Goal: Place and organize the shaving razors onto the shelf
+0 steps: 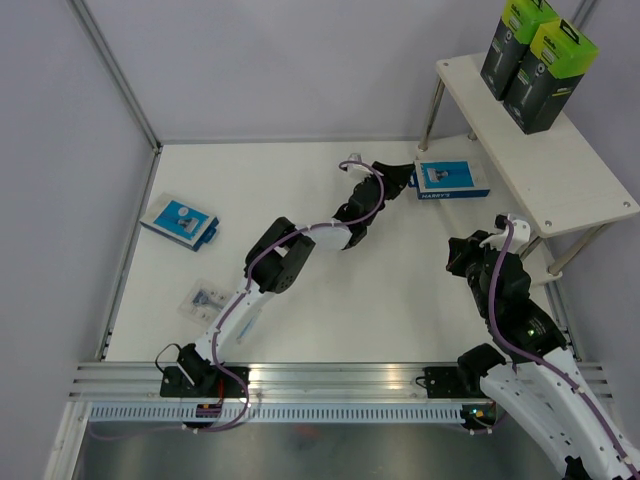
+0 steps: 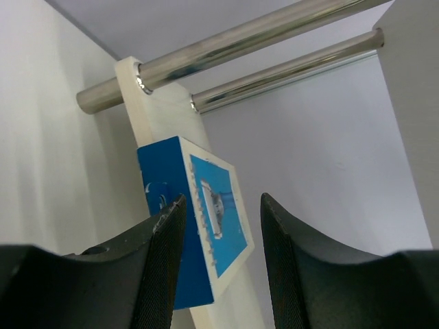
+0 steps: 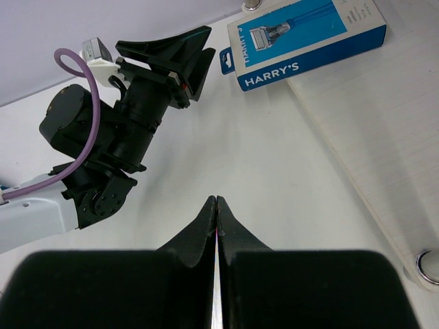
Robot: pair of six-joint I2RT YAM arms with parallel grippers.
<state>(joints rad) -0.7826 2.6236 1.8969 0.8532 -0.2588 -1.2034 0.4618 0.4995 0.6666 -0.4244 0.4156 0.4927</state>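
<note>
Two tall black razor boxes with lime-green tops stand on the upper board of the shelf. A flat blue-and-white razor box lies at the far end of the shelf's lower board. My left gripper is open at that box's tab end. In the left wrist view the box sits beyond the fingertips, close to the left finger, with a gap to the right one. My right gripper is shut and empty over the table, in front of the shelf. A second flat blue box and a small clear blister pack lie on the table at the left.
The shelf's silver legs run just above the box in the left wrist view. White walls with a metal post enclose the table at the back and left. The left arm stretches diagonally across the table's middle.
</note>
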